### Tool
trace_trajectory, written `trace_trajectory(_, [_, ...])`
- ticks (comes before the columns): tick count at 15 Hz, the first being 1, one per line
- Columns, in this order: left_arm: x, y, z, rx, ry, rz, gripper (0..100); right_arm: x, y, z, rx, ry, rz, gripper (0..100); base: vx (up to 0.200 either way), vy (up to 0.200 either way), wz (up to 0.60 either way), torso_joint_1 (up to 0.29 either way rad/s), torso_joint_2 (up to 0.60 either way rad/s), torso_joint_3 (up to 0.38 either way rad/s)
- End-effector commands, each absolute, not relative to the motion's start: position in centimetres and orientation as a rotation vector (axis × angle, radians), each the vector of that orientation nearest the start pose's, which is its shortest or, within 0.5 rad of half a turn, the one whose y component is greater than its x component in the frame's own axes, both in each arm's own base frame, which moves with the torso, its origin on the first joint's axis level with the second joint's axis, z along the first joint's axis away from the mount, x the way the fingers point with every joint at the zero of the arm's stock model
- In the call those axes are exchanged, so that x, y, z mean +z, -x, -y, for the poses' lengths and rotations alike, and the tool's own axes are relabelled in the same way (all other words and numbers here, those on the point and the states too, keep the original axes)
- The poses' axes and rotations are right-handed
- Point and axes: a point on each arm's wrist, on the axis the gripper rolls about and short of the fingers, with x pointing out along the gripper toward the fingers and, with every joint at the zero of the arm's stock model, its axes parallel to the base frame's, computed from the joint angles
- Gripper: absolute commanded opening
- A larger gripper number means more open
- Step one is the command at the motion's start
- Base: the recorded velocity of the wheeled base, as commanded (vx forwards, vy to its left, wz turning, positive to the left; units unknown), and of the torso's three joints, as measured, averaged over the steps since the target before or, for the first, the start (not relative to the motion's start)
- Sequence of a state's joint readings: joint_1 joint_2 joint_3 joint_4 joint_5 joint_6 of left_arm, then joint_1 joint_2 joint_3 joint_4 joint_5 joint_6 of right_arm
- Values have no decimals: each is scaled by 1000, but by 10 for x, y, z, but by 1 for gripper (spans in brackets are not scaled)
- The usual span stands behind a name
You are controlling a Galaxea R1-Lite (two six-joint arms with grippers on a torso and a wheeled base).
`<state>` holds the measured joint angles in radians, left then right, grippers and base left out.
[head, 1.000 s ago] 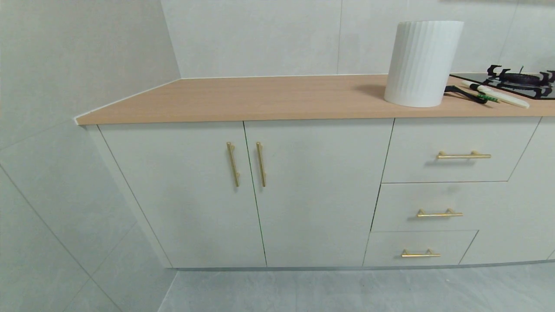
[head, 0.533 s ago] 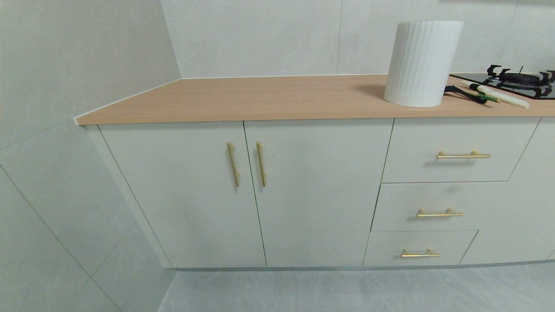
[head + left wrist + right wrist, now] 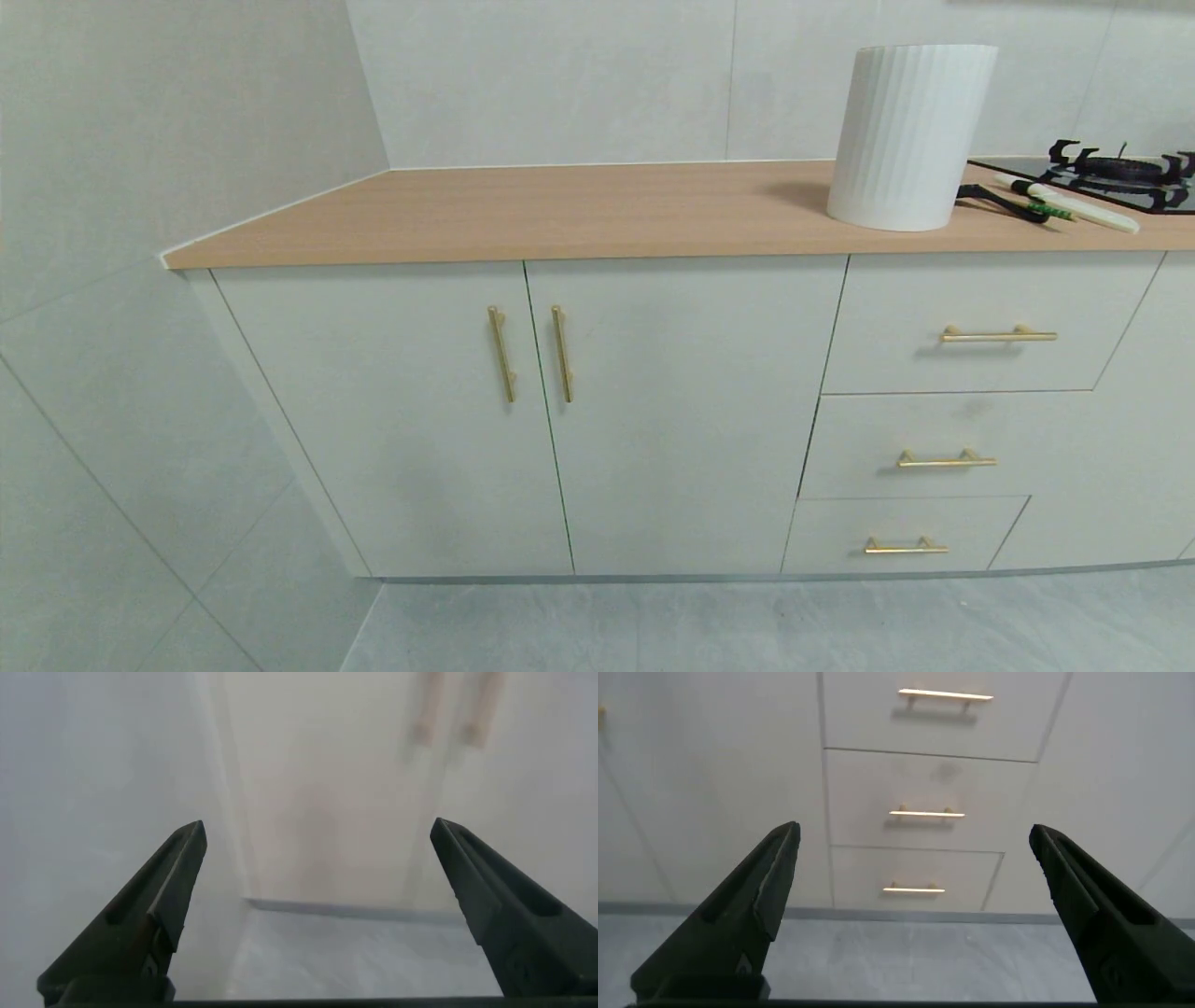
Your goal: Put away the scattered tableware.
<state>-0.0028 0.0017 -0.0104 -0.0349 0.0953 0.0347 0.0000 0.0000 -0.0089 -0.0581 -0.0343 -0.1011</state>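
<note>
From the head view, a pale wooden countertop [image 3: 560, 215] runs along the tiled wall. Toward its right end stands a tall white ribbed cylindrical holder [image 3: 910, 135]. Just right of it the scattered pieces lie flat on the counter, close together: a black-handled utensil [image 3: 1004, 203] and a long white utensil with a green mark [image 3: 1074, 207]. A black gas-hob grate [image 3: 1120, 168] sits beyond them at the far right. Below the counter are two white cabinet doors [image 3: 401, 420] and, to their right, three white drawers with brass bar handles [image 3: 971, 317].

In the left wrist view, the left gripper [image 3: 318, 831] hangs low before the cabinet's bottom corner and the grey floor [image 3: 374, 961], its dark fingers spread wide and empty.

In the right wrist view, the right gripper [image 3: 913, 833] is equally wide and empty, facing the drawers [image 3: 934, 784] low down.

To me this looks like the very start: nothing is picked up and the approach is not yet made. The next move calls for shifting right, lifting an arm, likely the right, to counter height, and coming down over one thin, flat utensil.
</note>
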Motion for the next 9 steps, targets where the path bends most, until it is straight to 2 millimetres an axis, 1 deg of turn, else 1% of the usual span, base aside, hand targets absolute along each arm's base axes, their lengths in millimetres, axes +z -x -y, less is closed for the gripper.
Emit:
trace_trajectory(1, [75,23,-1,28,-34,-5,100,80,23,0,-17,95,44,100,0,0,0,0,0,0])
trace_trajectory(2, [75,23,-1,17,-35,-5,100,76,23,-1,32,86,3,100,0,0,0,0,0,0])
trace_trajectory(3, [75,23,-1,17,-35,-5,100,76,23,-1,42,78,-1,100,0,0,0,0,0,0])
trace_trajectory(6, [76,23,-1,17,-6,-2,100,76,23,-1,41,17,3,100,0,0,0,0,0,0])
trace_trajectory(9, [76,23,0,15,-6,-3,100,76,23,-1,38,22,2,100,0,0,0,0,0,0])
